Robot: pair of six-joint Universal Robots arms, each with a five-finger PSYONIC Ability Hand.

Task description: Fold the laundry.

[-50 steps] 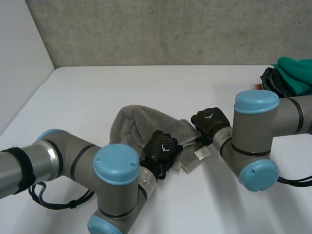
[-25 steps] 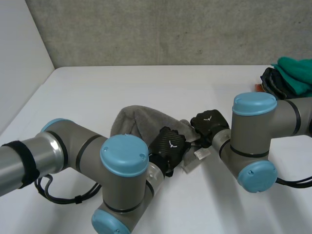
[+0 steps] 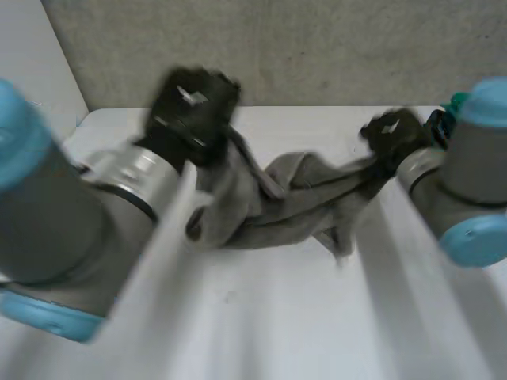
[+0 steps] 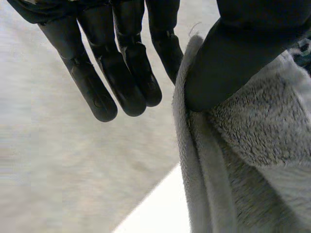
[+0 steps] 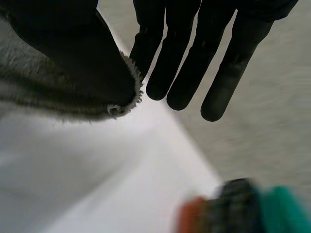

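Grey towel point(image 3: 293, 202), earlier heaped on the table point(image 3: 277, 317), now hangs lifted, pinched by left hand point(image 3: 192, 107) and right hand point(image 3: 394, 134).

Nothing in here can actually be read, no word, number or brand. The nearest to a sign is a small white emblem on the back of the left hand point(image 3: 190, 99) and a fainter pale one on the back of the right hand point(image 3: 394, 129), both too smeared to make out. The grey towel point(image 3: 293, 210) shows plain pile with no legible label
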